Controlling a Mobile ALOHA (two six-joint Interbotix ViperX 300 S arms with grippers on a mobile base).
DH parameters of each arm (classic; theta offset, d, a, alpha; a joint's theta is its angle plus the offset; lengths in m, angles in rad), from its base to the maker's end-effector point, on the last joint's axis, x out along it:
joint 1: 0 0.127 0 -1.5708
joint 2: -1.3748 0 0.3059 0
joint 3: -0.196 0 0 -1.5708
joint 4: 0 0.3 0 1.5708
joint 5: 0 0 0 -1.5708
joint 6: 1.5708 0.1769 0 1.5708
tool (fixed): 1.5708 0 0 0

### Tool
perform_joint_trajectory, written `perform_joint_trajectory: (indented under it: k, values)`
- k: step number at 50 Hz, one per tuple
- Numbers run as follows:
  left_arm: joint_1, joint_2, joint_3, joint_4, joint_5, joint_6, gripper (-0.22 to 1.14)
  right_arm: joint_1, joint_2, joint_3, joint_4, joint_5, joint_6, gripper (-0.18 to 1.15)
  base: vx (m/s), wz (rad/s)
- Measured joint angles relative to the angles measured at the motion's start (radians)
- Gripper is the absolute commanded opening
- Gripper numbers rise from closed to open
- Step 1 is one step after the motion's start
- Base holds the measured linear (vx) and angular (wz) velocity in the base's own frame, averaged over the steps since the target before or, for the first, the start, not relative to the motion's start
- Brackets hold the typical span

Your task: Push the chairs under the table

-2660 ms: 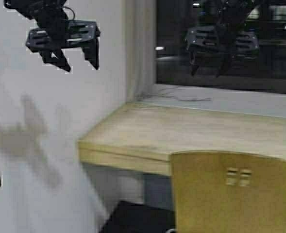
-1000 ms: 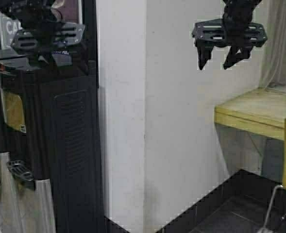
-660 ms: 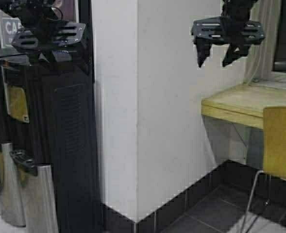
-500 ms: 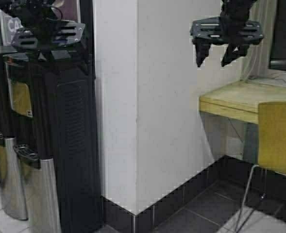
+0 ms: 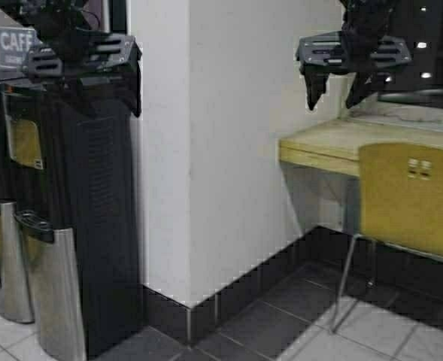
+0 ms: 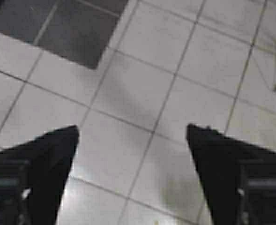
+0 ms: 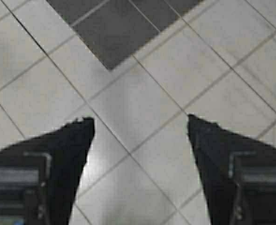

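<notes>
Base has turned right since 0.5 s ago: chair (image 5: 411, 197) now more visible at right, standing at the table (image 5: 334, 147), seat under it. Left gripper (image 5: 82, 71) and right gripper (image 5: 353, 75) held high, fingers spread, empty. Coffee machine (image 5: 63, 218) at left.

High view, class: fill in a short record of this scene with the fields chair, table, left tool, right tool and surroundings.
chair: yellow-tan moulded plywood chair with chrome legs, standing on the tiled floor at the table, pushed under
table: pale-wood counter top beside the white wall
left tool: raised, open, empty
right tool: raised, open, empty
surroundings: black and steel vending machine at left, dark window behind the table
</notes>
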Motion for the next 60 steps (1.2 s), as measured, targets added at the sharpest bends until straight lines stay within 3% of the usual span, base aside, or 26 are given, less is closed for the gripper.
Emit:
perform_joint_trajectory:
  k: [28, 60]
  values:
    - [0.005, 0.002, -0.017, -0.002, 0.005, -0.002, 1.0, 0.0, 0.008, -0.009, -0.003, 0.002, 0.0, 0.94, -0.26, -0.28]
    - [-0.006, 0.008, -0.017, -0.005, 0.009, -0.009, 1.0, -0.006, 0.066, -0.023, 0.009, 0.006, 0.002, 0.94, -0.13, -0.51]
